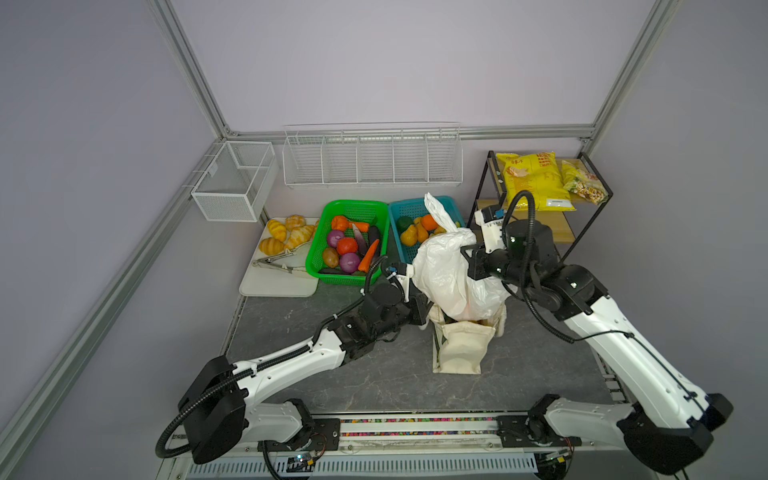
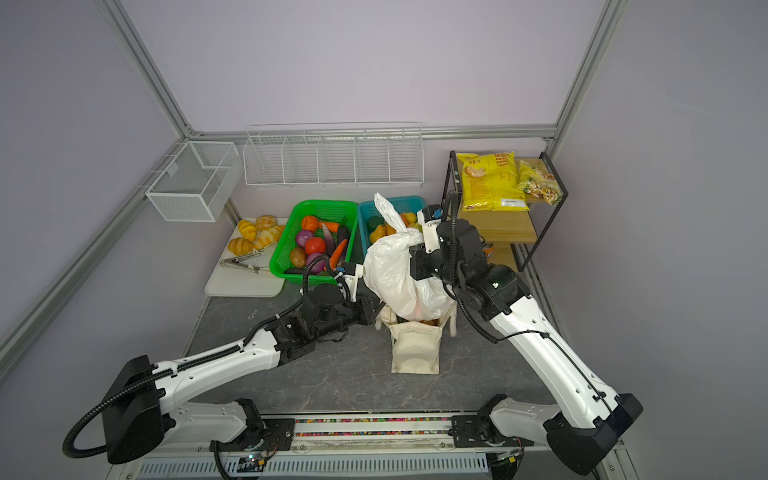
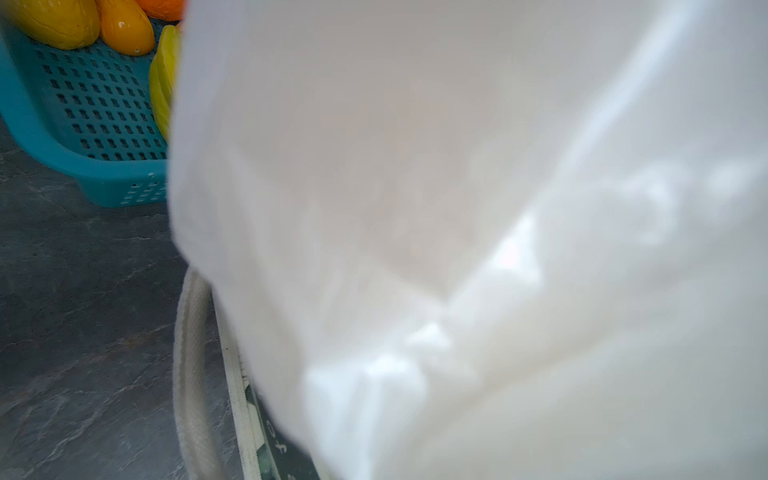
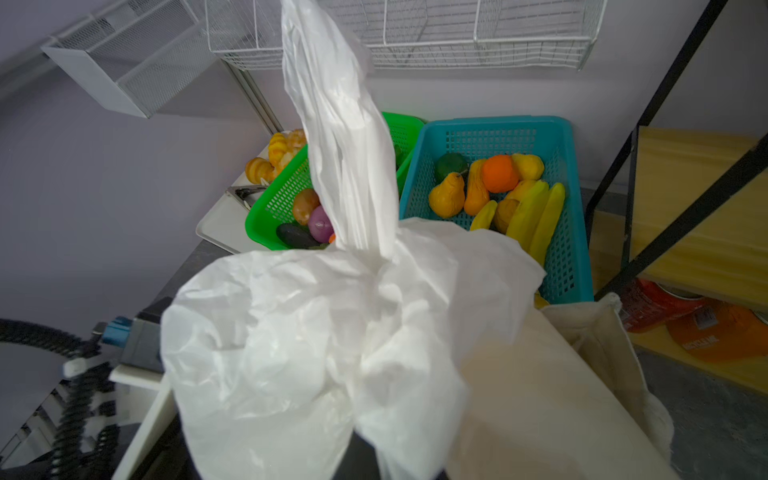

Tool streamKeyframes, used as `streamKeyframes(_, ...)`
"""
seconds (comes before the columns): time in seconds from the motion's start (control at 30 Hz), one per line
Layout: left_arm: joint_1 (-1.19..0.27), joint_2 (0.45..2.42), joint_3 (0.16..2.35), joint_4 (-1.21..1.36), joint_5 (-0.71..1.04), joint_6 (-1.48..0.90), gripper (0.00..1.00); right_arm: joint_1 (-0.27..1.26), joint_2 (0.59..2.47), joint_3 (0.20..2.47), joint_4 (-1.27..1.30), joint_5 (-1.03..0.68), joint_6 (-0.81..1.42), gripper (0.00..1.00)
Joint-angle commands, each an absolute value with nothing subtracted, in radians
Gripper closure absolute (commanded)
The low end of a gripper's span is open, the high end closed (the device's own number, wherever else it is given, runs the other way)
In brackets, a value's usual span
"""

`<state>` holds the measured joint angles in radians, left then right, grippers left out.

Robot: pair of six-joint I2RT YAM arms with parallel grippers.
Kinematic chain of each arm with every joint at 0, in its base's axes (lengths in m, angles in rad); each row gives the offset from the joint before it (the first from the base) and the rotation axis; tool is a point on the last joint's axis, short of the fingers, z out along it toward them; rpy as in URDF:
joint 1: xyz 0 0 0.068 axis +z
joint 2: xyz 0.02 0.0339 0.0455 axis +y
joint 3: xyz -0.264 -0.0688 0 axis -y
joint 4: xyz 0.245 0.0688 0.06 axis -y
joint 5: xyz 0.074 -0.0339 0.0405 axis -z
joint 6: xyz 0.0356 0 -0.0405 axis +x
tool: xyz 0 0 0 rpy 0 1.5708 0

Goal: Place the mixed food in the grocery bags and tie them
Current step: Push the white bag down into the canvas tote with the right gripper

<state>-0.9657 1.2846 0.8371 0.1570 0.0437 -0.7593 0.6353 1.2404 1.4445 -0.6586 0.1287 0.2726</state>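
Green vegetable basket (image 1: pixel 361 212) sits just beside the teal fruit basket (image 1: pixel 405 208).

We note white shells on the left arm (image 1: pixel 291 361) and right arm (image 1: pixel 636 361), black joint housings, small dark screws and black ribbed cable conduits (image 1: pixel 523 193).

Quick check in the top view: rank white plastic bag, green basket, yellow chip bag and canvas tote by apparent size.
1. white plastic bag
2. green basket
3. yellow chip bag and canvas tote look alike; the bag hides the tote's top, so no ranking between them.
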Motion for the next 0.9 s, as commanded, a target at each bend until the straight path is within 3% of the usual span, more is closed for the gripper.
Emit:
streamKeyframes(0.0,-0.958,1.277,0.835,0.225,0.012,-0.74,1.0,0.665,1.295,1.43,-0.76,0.226,0.245,0.93)
streamKeyframes(0.57,-0.957,1.264,0.818,0.271,0.021,-0.709,1.0,0.675,1.488,1.363,-0.899,0.264,0.162,0.93)
streamKeyframes(0.73,-0.954,1.255,0.81,0.283,0.028,-0.696,1.0,0.664,1.531,1.366,-0.997,0.407,0.144,0.93)
streamKeyframes(0.87,-0.95,1.241,0.799,0.292,0.023,-0.699,1.0,0.606,1.5,1.308,-1.001,0.42,0.142,0.93)
